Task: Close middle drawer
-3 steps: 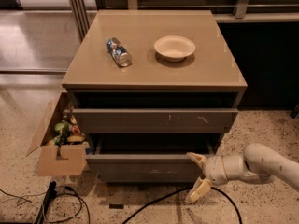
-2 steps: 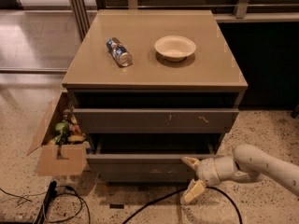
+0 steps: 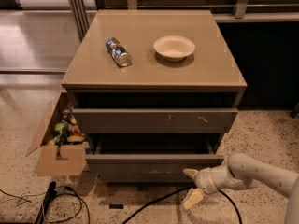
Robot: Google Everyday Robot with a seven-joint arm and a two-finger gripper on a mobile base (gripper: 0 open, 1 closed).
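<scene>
The middle drawer [image 3: 149, 162] is a wide grey-brown drawer with a plain flat front. It stands pulled out from the cabinet [image 3: 154, 73], below the drawer front with whitish scuff marks [image 3: 154, 120]. Its dark inside shows from above. My gripper [image 3: 191, 186] is low at the right, in front of the cabinet near the floor. It is open and empty. Its upper finger [image 3: 189, 173] is right by the lower right part of the middle drawer's front. Its lower finger [image 3: 193, 199] hangs over the floor.
A blue can [image 3: 117, 52] lies on the cabinet top, and a white bowl [image 3: 174, 47] stands there. An open cardboard box [image 3: 58, 143] of items sits on the floor at the left. Black cables [image 3: 149, 203] run over the speckled floor in front.
My gripper and arm have moved down, near the right part of the middle drawer's front. The drawer has not visibly moved.
</scene>
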